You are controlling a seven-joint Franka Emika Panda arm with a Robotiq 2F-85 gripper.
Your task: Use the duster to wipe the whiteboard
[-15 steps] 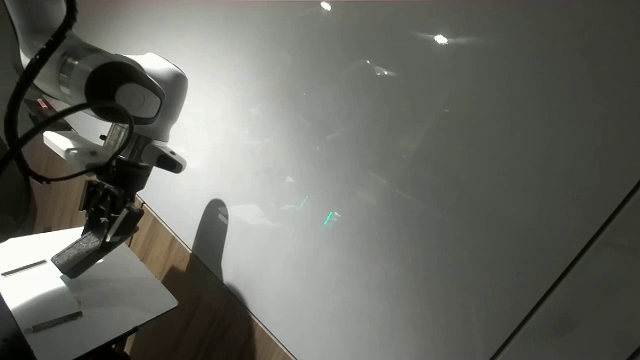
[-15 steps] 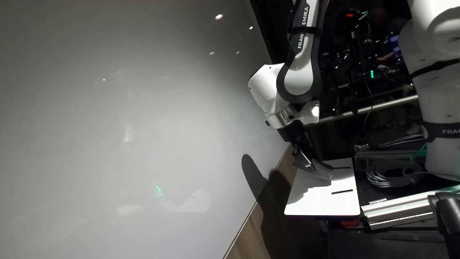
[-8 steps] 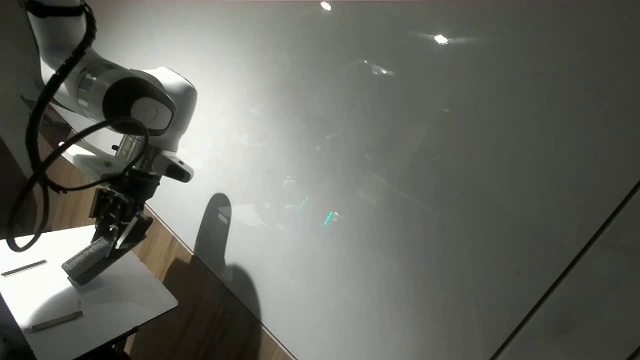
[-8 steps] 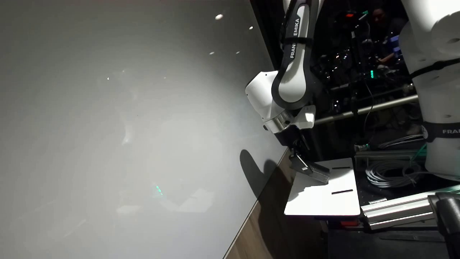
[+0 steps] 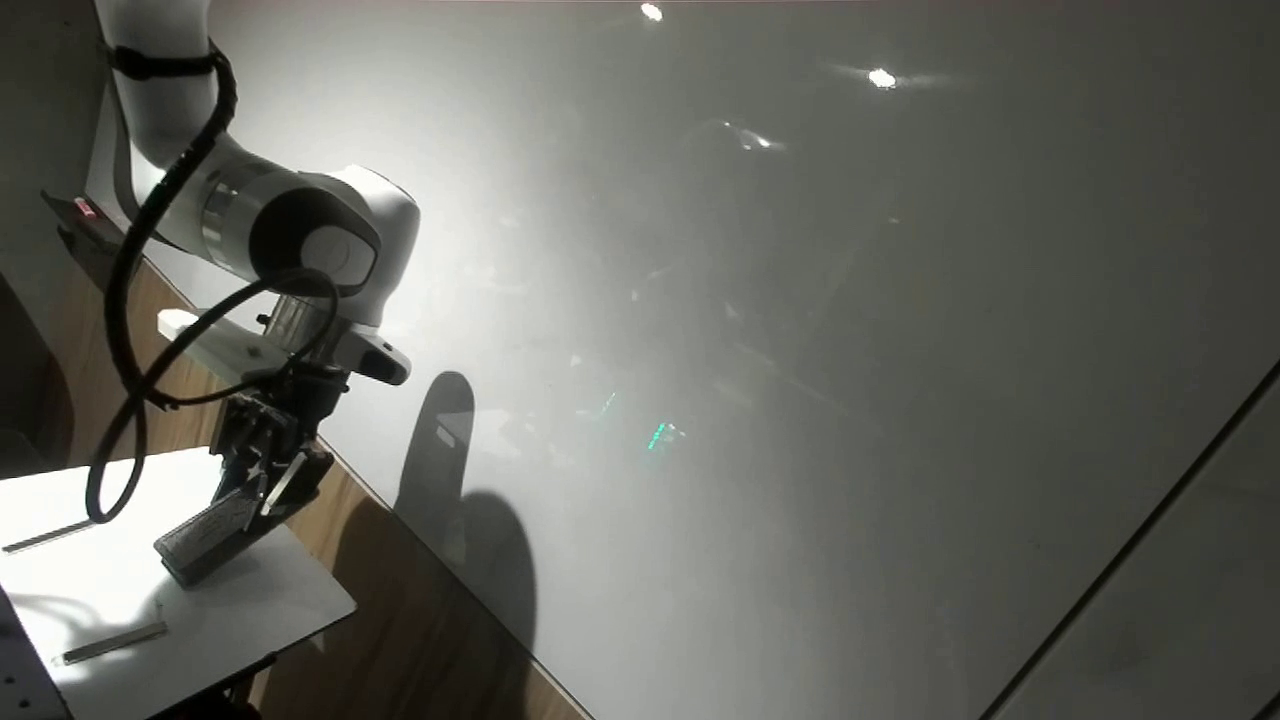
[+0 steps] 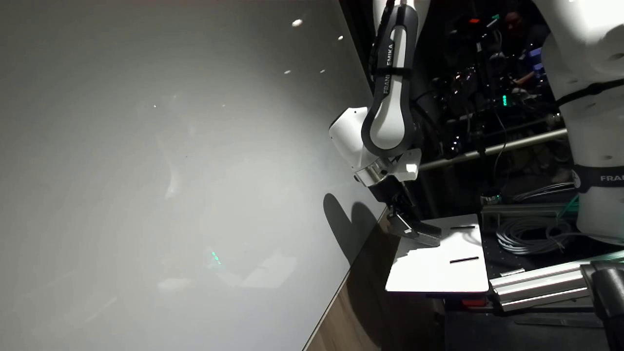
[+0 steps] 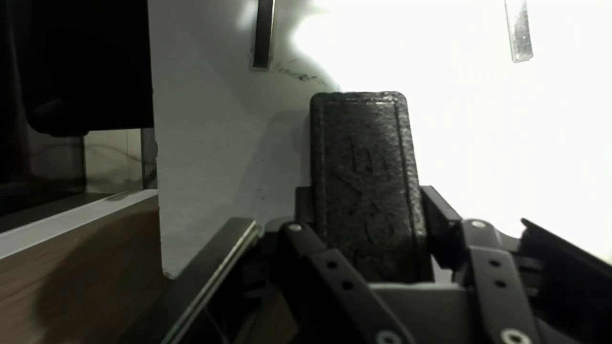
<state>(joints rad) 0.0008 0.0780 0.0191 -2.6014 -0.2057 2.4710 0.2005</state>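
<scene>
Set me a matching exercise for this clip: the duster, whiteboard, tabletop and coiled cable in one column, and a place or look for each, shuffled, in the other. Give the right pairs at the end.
1. duster
2. whiteboard
3. tabletop
4. coiled cable

A. flat, with two narrow strips on it
B. lying in grey loops
C. between the fingers
D. large glossy panel with green glints

Pairs: 1-C; 2-D; 3-A; 4-B

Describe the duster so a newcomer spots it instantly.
Start at the huge glossy whiteboard; near its edge is a small white tabletop. In the wrist view, seen against that tabletop, the gripper holds the duster: a dark grey oblong block, far chunkier than the two slim strips on the tabletop.
</scene>
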